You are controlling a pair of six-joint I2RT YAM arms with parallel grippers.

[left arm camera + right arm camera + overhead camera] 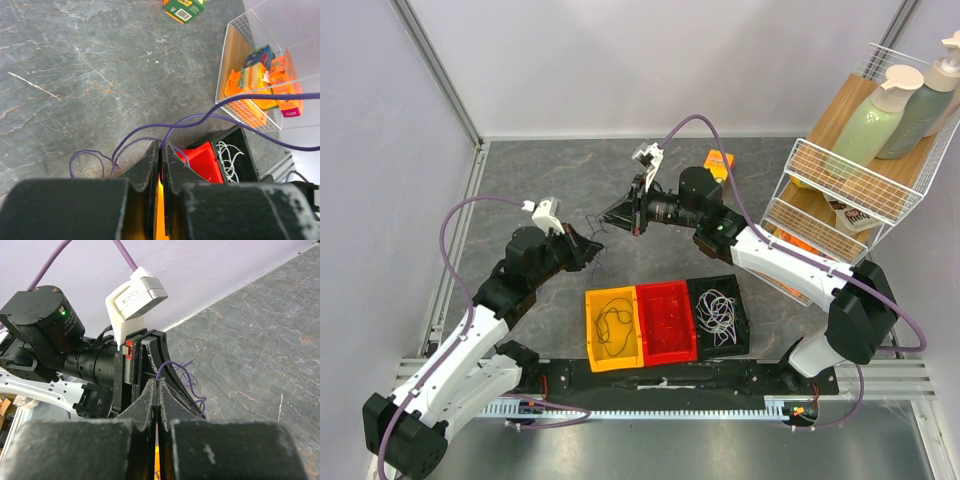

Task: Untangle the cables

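A thin purple cable (pixel 597 227) hangs between my two grippers above the table's middle. In the left wrist view its loops (pixel 92 151) hang above the grey tabletop and one strand runs up into my left gripper (pixel 162 145), which is shut on it. My right gripper (pixel 159 382) is shut on another stretch of the purple cable (pixel 170 362), facing the left gripper (pixel 587 246) at close range. From above, the right gripper (pixel 619 213) sits just up and right of the left one. A black cable (pixel 613 325) lies in the yellow bin and a white cable (pixel 717 310) in the black bin.
Three bins stand in a row at the near edge: yellow (pixel 592 340), red (pixel 666 345), black (pixel 742 320). A wire rack (pixel 840 185) with two bottles and packets fills the right side. An orange box (pixel 720 162) lies at the back.
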